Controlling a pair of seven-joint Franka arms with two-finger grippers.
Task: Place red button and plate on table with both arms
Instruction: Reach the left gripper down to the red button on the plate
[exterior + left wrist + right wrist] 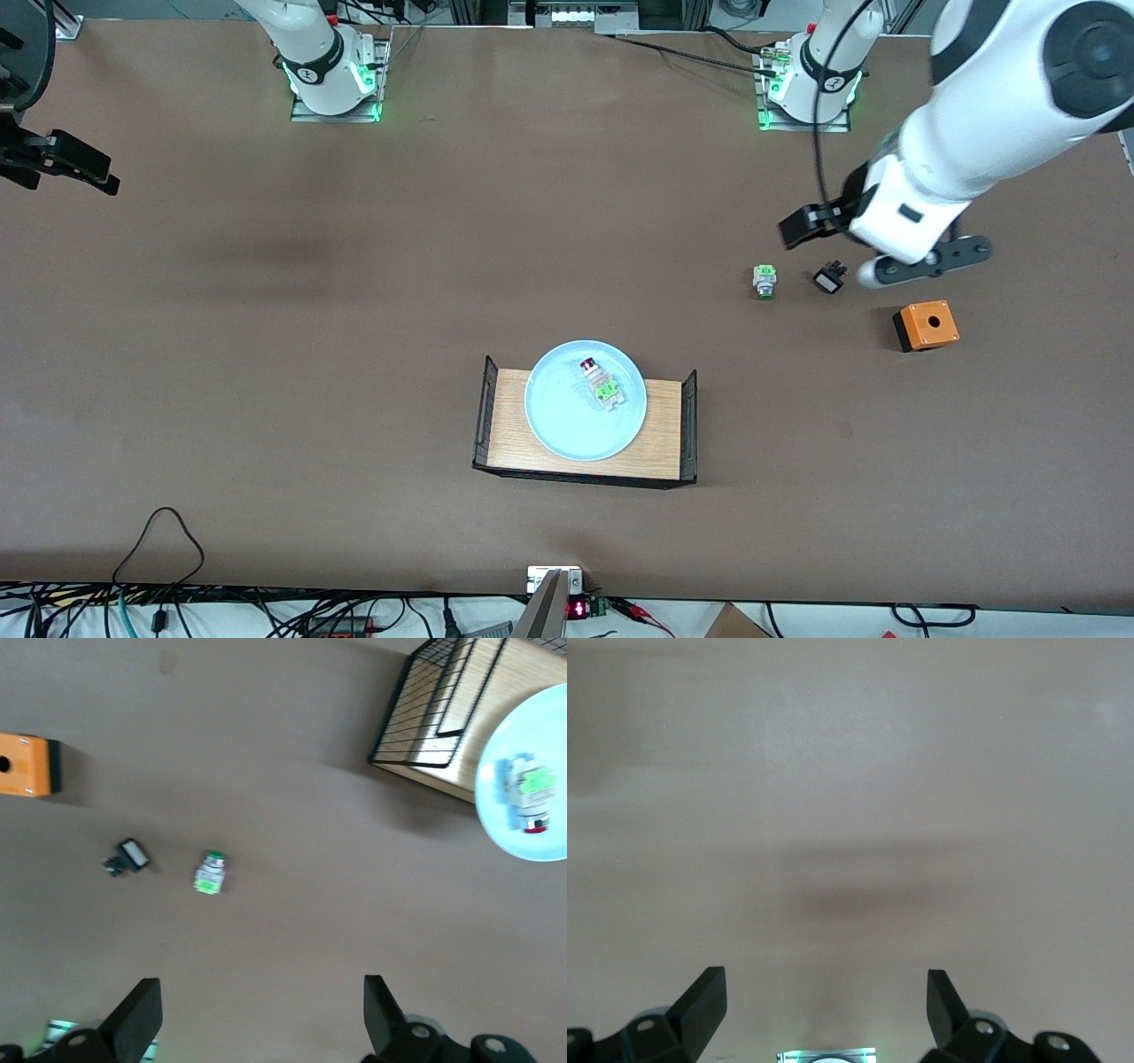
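The pale blue plate (558,430) rests on a small wooden tray (507,425) near the middle of the brown table (266,354). The red button (598,383) lies on the plate, its dark red cap pointing toward the robots' bases. My left gripper (800,228) is open and empty in the air, over the table beside a green-capped switch (764,281). The left wrist view shows the plate (540,726), the red button (529,797) and its own gripper (261,1019). My right gripper (84,170) is open and empty, over the right arm's end of the table, and its wrist view (826,1010) shows only bare tabletop.
A small black-and-white switch (829,278) and an orange box (926,324) lie near the green-capped switch at the left arm's end. They also show in the left wrist view: switch (131,855), box (27,765), green-capped switch (210,873), tray's wire end (425,718). Cables hang along the front edge.
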